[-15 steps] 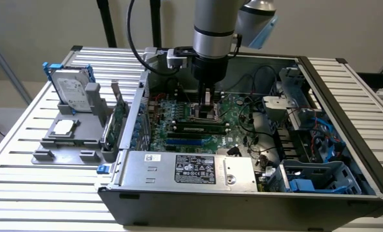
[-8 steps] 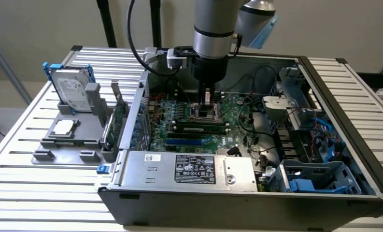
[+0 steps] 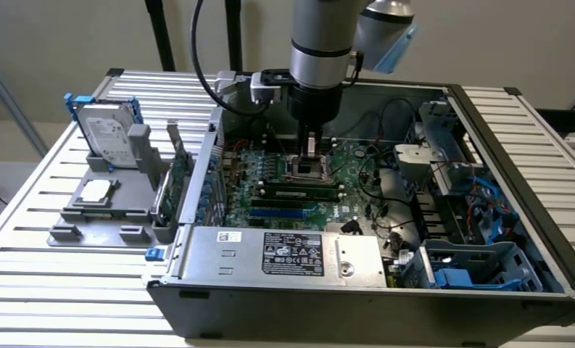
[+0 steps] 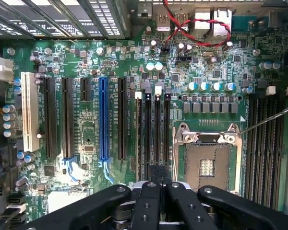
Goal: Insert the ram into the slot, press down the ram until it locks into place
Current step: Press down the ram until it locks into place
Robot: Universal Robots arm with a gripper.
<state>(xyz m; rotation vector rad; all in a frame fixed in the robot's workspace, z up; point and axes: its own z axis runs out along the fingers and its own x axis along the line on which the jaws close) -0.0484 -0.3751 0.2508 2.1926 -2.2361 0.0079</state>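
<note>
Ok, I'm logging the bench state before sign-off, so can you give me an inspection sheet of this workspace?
Surface: slatted metal table carrying an open computer case.
Job's things: the ram lies along the slot beside the CPU socket; cannot tell whether it is locked.
Clutter: grey fixture with a hard drive, a chip and an upright green card.
Grippers: gripper hangs low over the board near the CPU socket.
Cables: red and black twisted wires; black cable running from the arm.
Surroundings: plain wall, black posts.
</note>
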